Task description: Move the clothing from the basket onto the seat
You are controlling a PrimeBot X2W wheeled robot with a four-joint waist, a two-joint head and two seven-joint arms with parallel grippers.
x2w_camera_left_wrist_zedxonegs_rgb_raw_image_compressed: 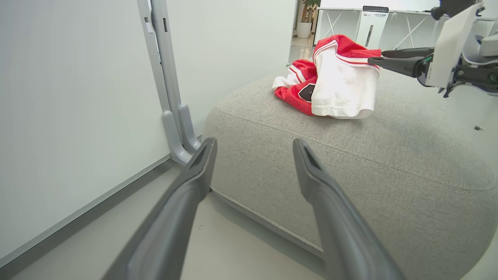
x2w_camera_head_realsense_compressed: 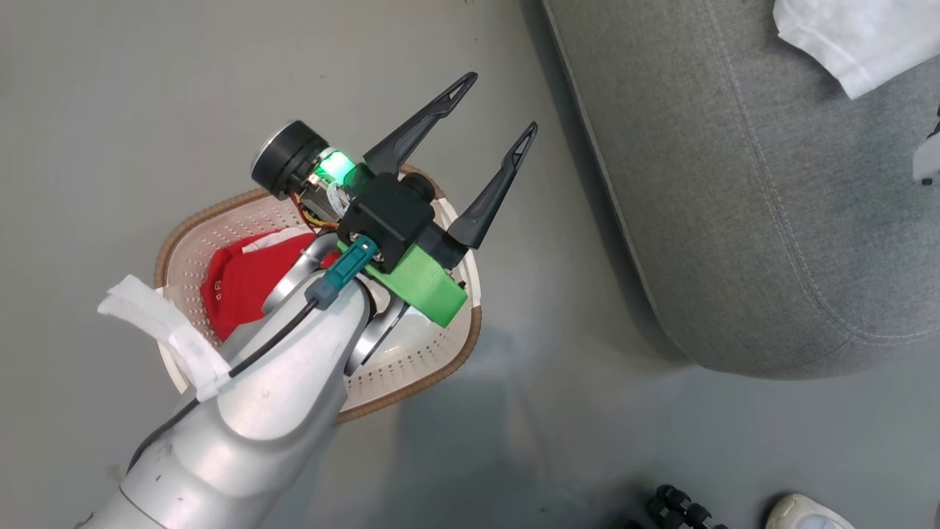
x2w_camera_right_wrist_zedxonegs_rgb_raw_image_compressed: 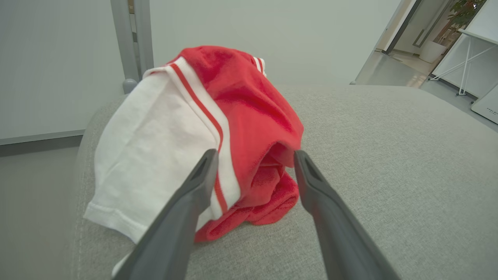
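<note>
One red garment [x2w_camera_head_realsense_compressed: 235, 283] in basket [x2w_camera_head_realsense_compressed: 418, 364], half behind left arm [x2w_camera_head_realsense_compressed: 294, 367]

**A:** What's past your left tool [x2w_camera_left_wrist_zedxonegs_rgb_raw_image_compressed: 253, 144]?

**B:** My fingers are spread, with nothing between them. Beyond them the grey seat [x2w_camera_left_wrist_zedxonegs_rgb_raw_image_compressed: 389, 163] runs from centre out to 4 o'clock.

**A:** And the clothing [x2w_camera_left_wrist_zedxonegs_rgb_raw_image_compressed: 338, 83]?

**B:** It's heaped on the seat at 1 o'clock, red with white panels. My right tool [x2w_camera_left_wrist_zedxonegs_rgb_raw_image_compressed: 375, 57] reaches in from 2 o'clock, its tips touching it. A grey post [x2w_camera_left_wrist_zedxonegs_rgb_raw_image_compressed: 171, 97] stands at 10 o'clock.
</note>
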